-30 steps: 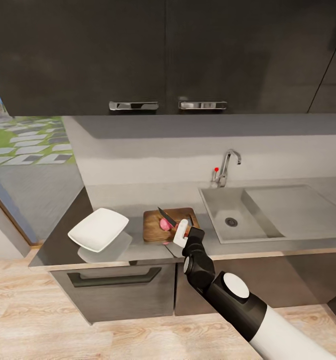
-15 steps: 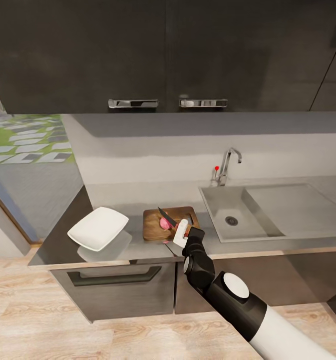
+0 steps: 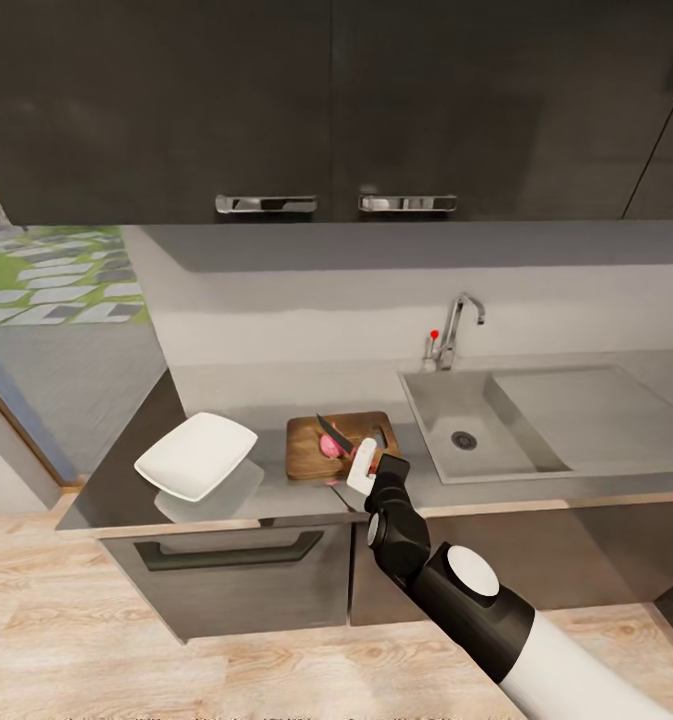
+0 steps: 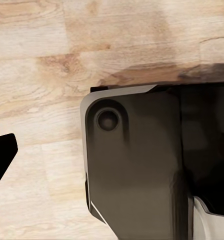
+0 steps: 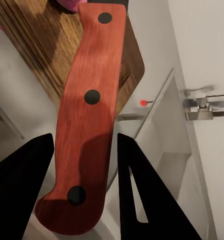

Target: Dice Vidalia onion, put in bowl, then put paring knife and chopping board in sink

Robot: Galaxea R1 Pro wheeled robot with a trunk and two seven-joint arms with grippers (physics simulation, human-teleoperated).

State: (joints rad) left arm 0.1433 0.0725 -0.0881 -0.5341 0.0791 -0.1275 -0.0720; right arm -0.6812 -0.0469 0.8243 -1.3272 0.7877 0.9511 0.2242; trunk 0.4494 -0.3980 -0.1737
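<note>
Grey countertop (image 3: 276,490), chopping board (image 3: 306,450), white bowl (image 3: 196,456), sink (image 3: 536,425)

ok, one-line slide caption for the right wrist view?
Right claw closed on the paring knife, blade end toward the chopping board.

You're in a kitchen: grey countertop (image 3: 226,500) over dark cabinets, more dark wall cabinets (image 3: 326,100) with chrome handles above. Steel sink (image 3: 446,435) with drainboard and chrome tap (image 3: 456,330) set into the counter. Chopping board (image 3: 311,455) and white bowl (image 3: 196,457) sit on it. Wood floor (image 3: 176,680) below.
</note>
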